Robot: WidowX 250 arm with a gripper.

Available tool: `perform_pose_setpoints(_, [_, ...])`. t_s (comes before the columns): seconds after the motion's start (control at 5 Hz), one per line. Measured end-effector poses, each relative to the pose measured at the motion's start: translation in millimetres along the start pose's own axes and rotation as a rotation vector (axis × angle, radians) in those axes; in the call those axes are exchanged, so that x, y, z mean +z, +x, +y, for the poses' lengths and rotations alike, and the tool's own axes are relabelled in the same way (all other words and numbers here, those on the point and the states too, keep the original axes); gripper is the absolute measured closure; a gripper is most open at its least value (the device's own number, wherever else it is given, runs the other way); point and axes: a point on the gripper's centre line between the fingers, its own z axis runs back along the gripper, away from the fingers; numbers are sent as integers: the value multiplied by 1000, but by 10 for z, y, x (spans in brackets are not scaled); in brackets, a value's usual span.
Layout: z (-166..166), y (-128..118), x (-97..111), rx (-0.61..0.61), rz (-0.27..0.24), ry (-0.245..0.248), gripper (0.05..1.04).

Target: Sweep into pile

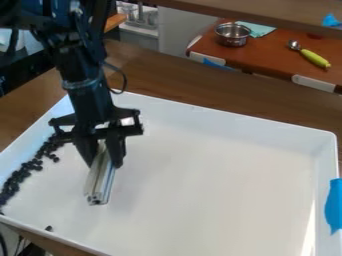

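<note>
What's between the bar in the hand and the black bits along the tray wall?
Bare tray floor between bar and black bits, in the camera view.

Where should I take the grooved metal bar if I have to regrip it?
I'd take the metal bar from above at its far end, fingers across its long sides: it is straight and narrow, and the near end would stay free for sweeping.
</note>
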Motion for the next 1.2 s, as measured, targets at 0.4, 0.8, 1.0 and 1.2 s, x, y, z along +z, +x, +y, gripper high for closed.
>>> perform_pose_setpoints(0.4, [33, -162, -241, -179, -51, 59, 701])
perform_pose_setpoints(0.8, [423, -104, -171, -307, -103, 86, 701])
perform_pose_setpoints(1.0, [577, -37, -135, -318, -113, 109, 701])
perform_pose_setpoints(1.2, [790, 105, -90, -299, -125, 134, 701])
